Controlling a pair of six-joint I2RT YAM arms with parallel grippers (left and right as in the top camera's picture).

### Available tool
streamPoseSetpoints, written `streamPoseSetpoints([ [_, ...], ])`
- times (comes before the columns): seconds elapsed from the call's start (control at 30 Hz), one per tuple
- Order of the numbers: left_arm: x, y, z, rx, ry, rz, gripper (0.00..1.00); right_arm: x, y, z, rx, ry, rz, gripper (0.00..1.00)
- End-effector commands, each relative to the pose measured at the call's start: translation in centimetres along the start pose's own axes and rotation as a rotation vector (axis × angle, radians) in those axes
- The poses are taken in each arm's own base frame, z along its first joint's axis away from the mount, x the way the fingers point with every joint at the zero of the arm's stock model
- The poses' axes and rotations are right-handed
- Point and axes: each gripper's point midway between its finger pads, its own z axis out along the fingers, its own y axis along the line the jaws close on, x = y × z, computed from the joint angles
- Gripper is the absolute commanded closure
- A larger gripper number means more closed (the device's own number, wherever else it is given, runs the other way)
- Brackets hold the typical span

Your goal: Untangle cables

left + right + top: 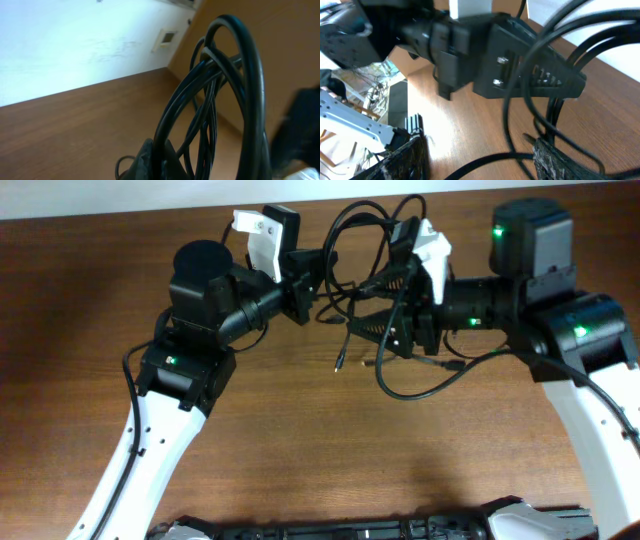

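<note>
1. Right end effector (480, 162) stands wide open, its textured pads (402, 160) well apart; strands of the cables (255, 100) cross the gap without being gripped.
2. Left end effector (316, 286) looks closed on the bundle, and the black loops rise from it close to its wrist camera.
3. The cables hang tangled between the two end effectors, with loops arching above them and one long loop dipping below the right end effector and running over the right arm.
4. A small plug (340, 364) shows just below the tangle, over the wooden surface (300, 450).

Even bright light, blurred wrist close-ups.
</note>
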Motion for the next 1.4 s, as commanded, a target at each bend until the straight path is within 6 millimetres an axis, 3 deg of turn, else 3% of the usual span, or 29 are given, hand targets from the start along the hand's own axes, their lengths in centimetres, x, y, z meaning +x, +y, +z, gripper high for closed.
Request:
streamPoseSetpoints([
  [0.0,-0.5,-2.2,-0.4,0.106,0.001,-0.005,1.0,0.4,-1.0,1.0,-0.004,0.021,-0.003,0.32],
  [0.17,-0.6,-2.8,-0.5,0.136,-0.002,0.001,1.0,0.6,-1.1,1.2,-0.007,0.025,0.002,0.32],
  [0.33,-0.8,-4.9,0.0,0.189,-0.017,0.031,1.0,0.7,0.7,2.6,-0.061,0.043,-0.052,0.32],
  [0.57,-1.5,-5.1,-0.1,0.196,-0.046,0.05,1.0,0.8,0.8,2.7,-0.066,0.049,-0.047,0.36],
  [0.67,-1.5,-5.1,-0.1,0.197,-0.042,0.005,1.0,0.9,1.8,3.3,-0.098,0.056,-0.058,0.37],
  [0.83,-1.5,-5.0,-0.1,0.194,-0.043,0.006,1.0,0.9,2.2,3.5,-0.107,0.059,-0.071,0.96],
  [0.97,-1.2,-2.5,0.2,0.063,-0.043,-0.021,1.0,0.6,2.6,3.2,-0.108,0.049,-0.082,0.96],
  [1.13,0.1,0.1,0.2,-0.075,-0.005,0.006,1.0,-0.8,4.1,1.4,-0.073,0.006,-0.145,0.96],
  [1.27,1.4,0.7,0.1,-0.1,0.054,0.12,1.0,-2.7,4.5,-1.9,0.027,-0.076,-0.18,0.96],
  [1.37,2.5,1.0,0.0,-0.102,0.102,0.239,1.0,-3.8,1.5,-5.6,0.228,-0.145,-0.053,0.96],
])
